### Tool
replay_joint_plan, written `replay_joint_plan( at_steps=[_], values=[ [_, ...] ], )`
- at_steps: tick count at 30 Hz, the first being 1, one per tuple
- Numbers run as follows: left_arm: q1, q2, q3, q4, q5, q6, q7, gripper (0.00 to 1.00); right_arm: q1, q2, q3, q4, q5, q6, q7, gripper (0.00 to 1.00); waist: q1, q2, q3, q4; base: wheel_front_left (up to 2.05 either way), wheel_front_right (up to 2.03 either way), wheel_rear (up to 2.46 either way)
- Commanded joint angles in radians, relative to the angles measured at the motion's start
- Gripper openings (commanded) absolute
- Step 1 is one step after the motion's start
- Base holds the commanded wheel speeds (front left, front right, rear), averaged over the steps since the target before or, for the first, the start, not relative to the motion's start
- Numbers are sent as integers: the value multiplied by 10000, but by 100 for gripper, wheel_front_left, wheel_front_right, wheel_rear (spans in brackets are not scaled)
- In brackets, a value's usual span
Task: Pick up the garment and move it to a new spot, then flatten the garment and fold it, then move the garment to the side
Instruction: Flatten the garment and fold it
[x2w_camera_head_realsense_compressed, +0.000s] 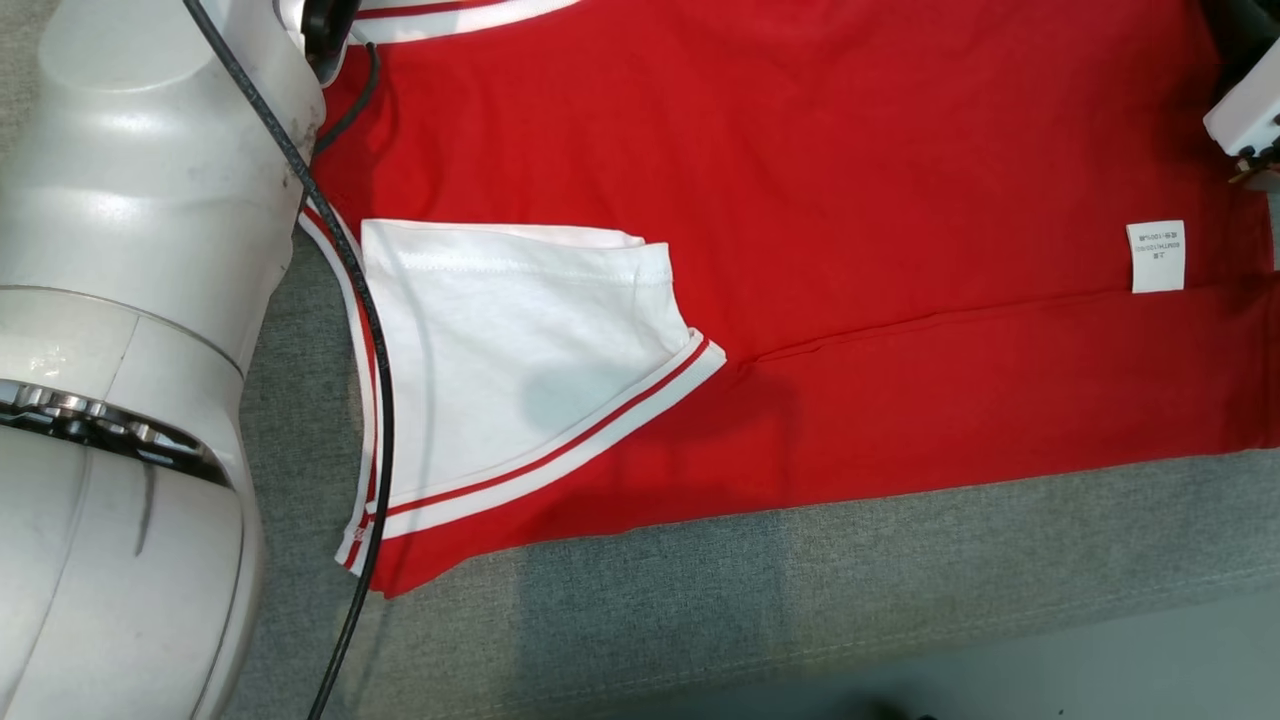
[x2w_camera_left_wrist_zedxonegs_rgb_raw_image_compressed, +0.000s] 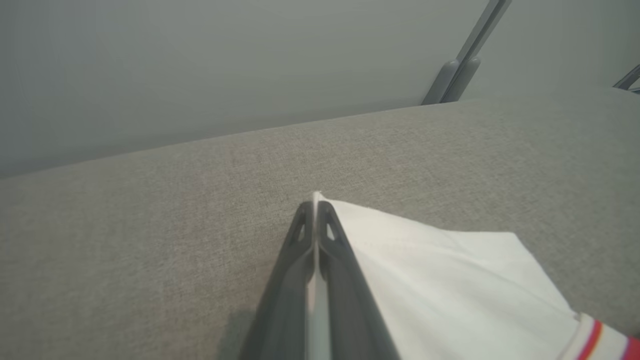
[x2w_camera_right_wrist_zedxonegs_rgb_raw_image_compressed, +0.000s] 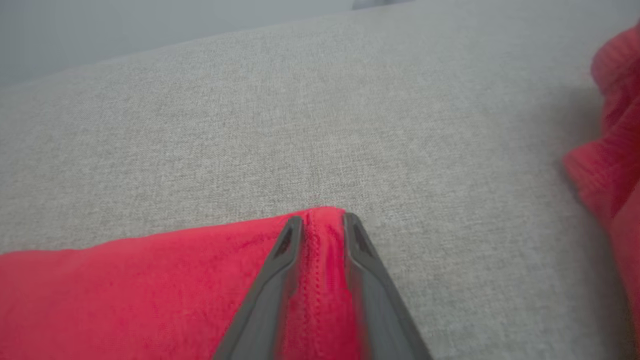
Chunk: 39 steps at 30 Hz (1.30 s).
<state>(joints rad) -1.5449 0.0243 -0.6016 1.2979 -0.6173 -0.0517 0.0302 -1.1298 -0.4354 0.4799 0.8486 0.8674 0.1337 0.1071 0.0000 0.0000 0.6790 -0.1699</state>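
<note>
**Both pincers on cloth, folding barely begun**

The left gripper (x2w_camera_left_wrist_zedxonegs_rgb_raw_image_compressed: 316, 200) is pressing its two dark fingers tight together on a thin white edge of cloth, leaving no gap between them. The right gripper (x2w_camera_right_wrist_zedxonegs_rgb_raw_image_compressed: 322, 220) is keeping its fingers somewhat apart. A bunched, stitched red hem is filling the space and touching both, so it appears to be clamping that hem.

Outward from the fingers, the red knit garment with white, red-striped sleeves (x2w_camera_head_realsense_compressed: 800, 200) is lying spread and mostly smooth on the grey woven cushion surface (x2w_camera_head_realsense_compressed: 800, 620). The near white sleeve (x2w_camera_head_realsense_compressed: 500, 400) is lying turned in over the red body. A long crease is running from that sleeve's cuff toward the small white care label (x2w_camera_head_realsense_compressed: 1155, 257), well away from the sleeve.

By this layout, the relocating and flattening are looking done and the folding is only starting. Completing the folds and shifting the garment aside are remaining.
</note>
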Motion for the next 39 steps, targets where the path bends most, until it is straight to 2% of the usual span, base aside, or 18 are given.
replay_joint_plan(
  at_steps=[1,3,10,19,24,29,34,39],
  values=[
    [-534,312,-2,-212,14,-39,-95,0,65,-199,182,-43,98,-30,-127,27,0,0,17,19,0,0,0],
    [-563,310,-35,-204,16,-35,-98,0,-32,-222,354,54,147,-30,-185,0,0,0,37,33,0,0,0],
    [-735,400,-170,-214,99,-24,-428,0,-429,-323,821,285,244,-30,-625,0,0,0,24,56,0,0,0],
    [-1101,618,-296,-449,304,248,-1836,0,-991,-399,1105,761,158,-30,-2000,0,0,0,-19,211,0,0,0],
    [-1005,655,-172,-665,125,-76,-2449,0,-1102,-530,1426,710,131,-30,-2854,0,0,0,-26,348,0,0,0],
    [-714,695,-165,-1134,157,-201,-2809,0,-893,-798,1796,424,58,-30,-3384,0,0,0,-91,475,0,0,0],
    [79,916,29,-2433,297,-121,-2911,0,-290,-1306,1876,-324,35,-30,-3670,0,0,0,-251,643,0,0,0],
    [1622,1292,503,-4659,563,146,-2916,0,678,-1857,826,-1839,-613,-30,-3684,0,0,0,-469,867,0,0,0]
  ],
)
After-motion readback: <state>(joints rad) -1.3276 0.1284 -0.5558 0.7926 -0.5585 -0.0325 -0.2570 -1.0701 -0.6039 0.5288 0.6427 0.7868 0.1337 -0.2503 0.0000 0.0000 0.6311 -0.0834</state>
